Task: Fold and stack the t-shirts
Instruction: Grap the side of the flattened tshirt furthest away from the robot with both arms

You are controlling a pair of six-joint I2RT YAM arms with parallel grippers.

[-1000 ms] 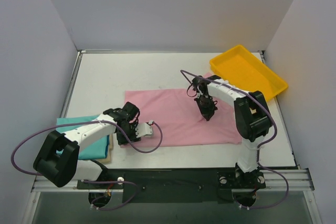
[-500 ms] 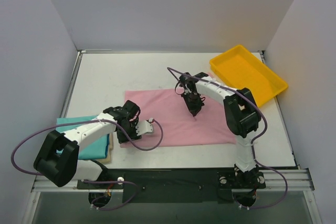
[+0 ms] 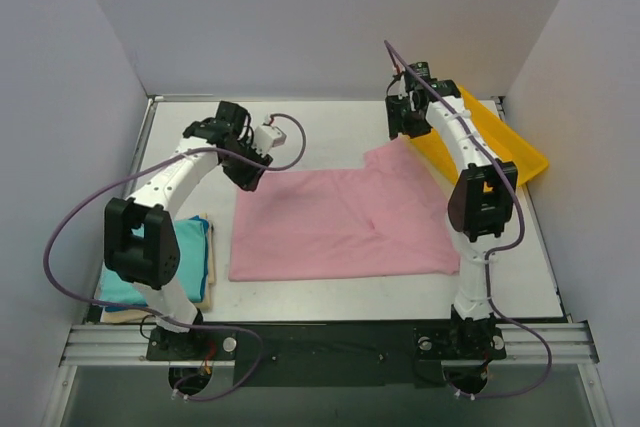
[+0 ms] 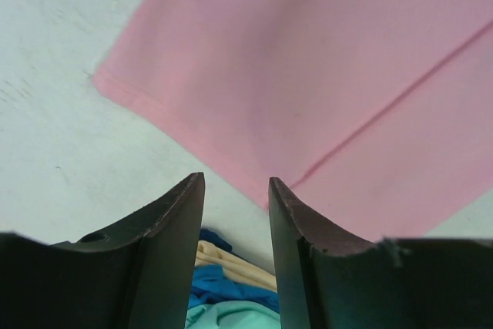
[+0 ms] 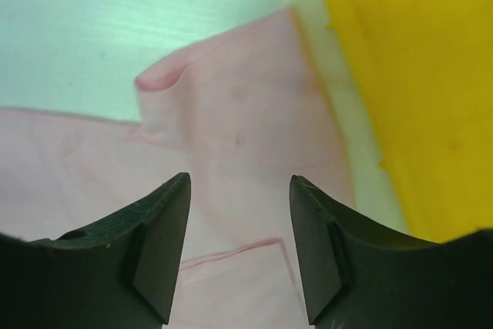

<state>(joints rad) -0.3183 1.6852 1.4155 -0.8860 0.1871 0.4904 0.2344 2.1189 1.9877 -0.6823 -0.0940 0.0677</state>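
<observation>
The light pink t-shirt point(image 3: 340, 222) lies spread flat mid-table, one sleeve reaching toward the far right. My left gripper point(image 3: 250, 169) hovers over its far left corner, open, with nothing between the fingers. In the left wrist view the pink t-shirt point(image 4: 323, 75) fills the upper right beyond my open left gripper point(image 4: 235, 190). My right gripper point(image 3: 405, 129) hangs above the far right sleeve, open and empty. The right wrist view shows my right gripper point(image 5: 239, 186) over the sleeve of the pink t-shirt point(image 5: 231, 129). The teal t-shirt point(image 3: 190, 247) lies folded on the cream t-shirt point(image 3: 207, 282) at the left edge.
A yellow tray point(image 3: 500, 142) sits at the far right corner, its rim next to the pink sleeve; it also appears as the yellow tray point(image 5: 416, 75) in the right wrist view. White walls enclose the table on three sides.
Both arms have swung from the shirt's middle and near left corner to its far side. The right gripper has opened and let go of the cloth. A sleeve now lies out toward the tray.
</observation>
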